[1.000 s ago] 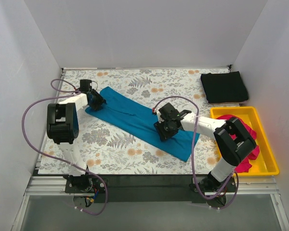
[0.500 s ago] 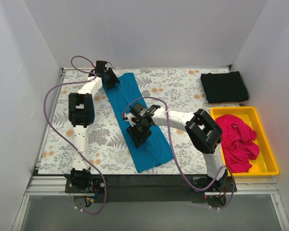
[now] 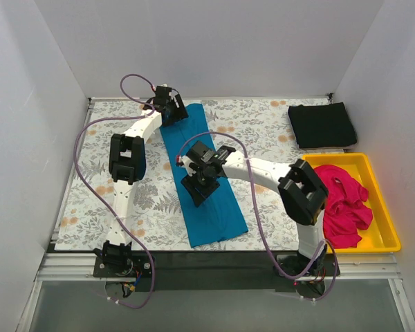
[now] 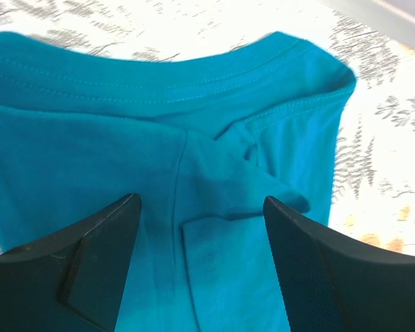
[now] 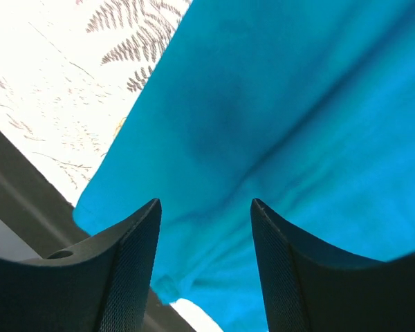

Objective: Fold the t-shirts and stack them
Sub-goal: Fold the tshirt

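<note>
Lying lengthwise on the floral table (image 3: 277, 138), the teal-blue t-shirt (image 3: 218, 214) is sitting beneath the left gripper (image 3: 173, 114) and right gripper (image 3: 198, 189), both with fingers spread apart, with the folded black t-shirt (image 3: 323, 125) and the magenta-pink t-shirt (image 3: 342, 200) in the yellow tray (image 3: 386, 207) well aside

The counter (image 3: 263, 135) is covered in a pale print of grey ferns and small orange flowers, and it runs back to a plain white rear wall (image 3: 207, 48). White side walls (image 3: 28, 138) close it in on both sides. A yellow tray (image 3: 382, 207) sits on the counter's right side, towards the near corner, with its long edge beside the right-hand wall. A black strip (image 3: 207, 259) runs along the near edge, with a metal rail (image 3: 207, 273) just in front of it. The dark band (image 5: 28, 207) in the right wrist view is probably that same strip.
</note>
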